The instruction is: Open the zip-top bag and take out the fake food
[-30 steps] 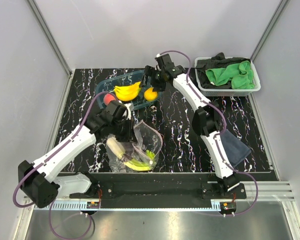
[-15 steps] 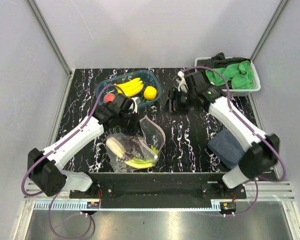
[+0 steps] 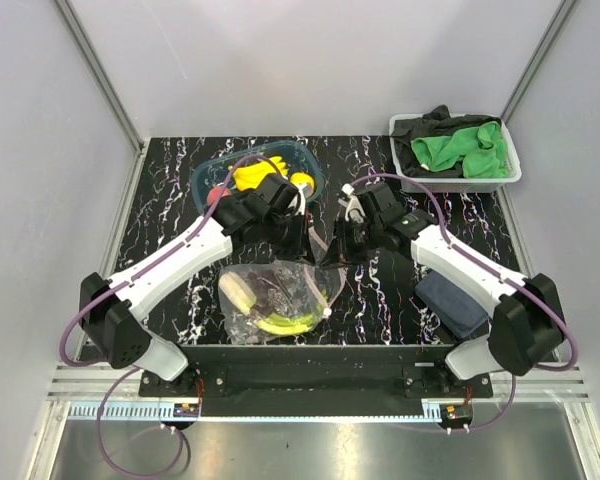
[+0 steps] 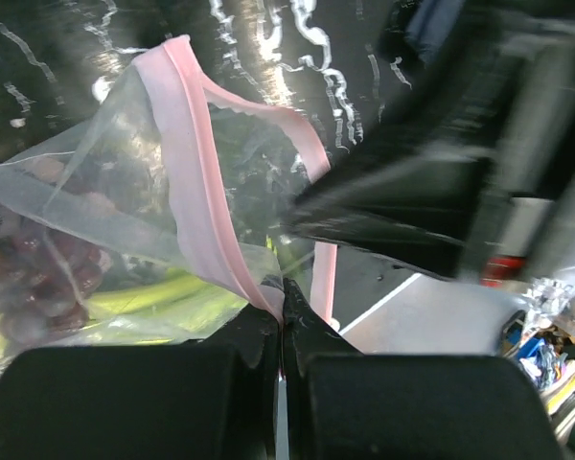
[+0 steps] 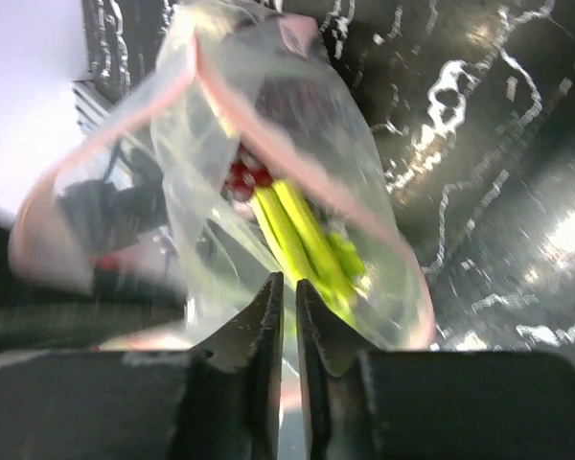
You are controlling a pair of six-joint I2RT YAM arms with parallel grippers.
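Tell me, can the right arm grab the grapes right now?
Probably not. The right gripper is just closing at the rim of the zip-top bag, so it is busy; the grapes lie inside.

Overhead view looking down, wrist views close, sharing zip-top bag [image 4: 187, 182]

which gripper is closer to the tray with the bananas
Left. The left gripper sits just in front of the tray's near rim; the right gripper is farther off, past its right end. Only the left one pinches the bag.
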